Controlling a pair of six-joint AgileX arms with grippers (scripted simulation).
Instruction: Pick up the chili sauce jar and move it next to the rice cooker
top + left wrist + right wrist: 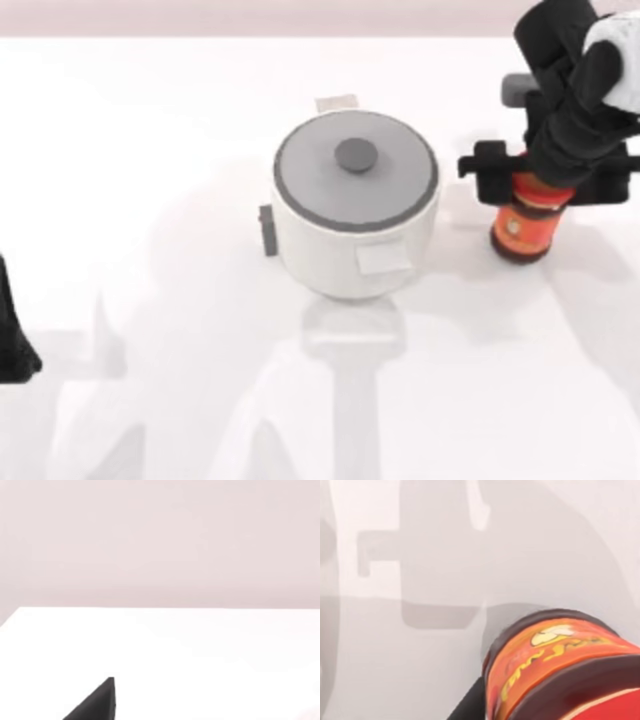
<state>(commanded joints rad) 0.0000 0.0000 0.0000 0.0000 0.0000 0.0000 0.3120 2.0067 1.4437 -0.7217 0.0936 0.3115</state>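
Right gripper (545, 180) clenched on the chili sauce jar (527, 222), just right of the rice cooker (355, 205).

The jaws grip the jar near its red lid; the jar hangs tilted, its dark base toward the counter (180, 150), near the counter's right edge and apart from the cooker's white wall. In the right wrist view the orange-red label (555, 655) fills the foreground. The cooker sits mid-counter. The left gripper (12, 340) is parked at the left edge; whether its jaws are released or clenched I cannot tell.
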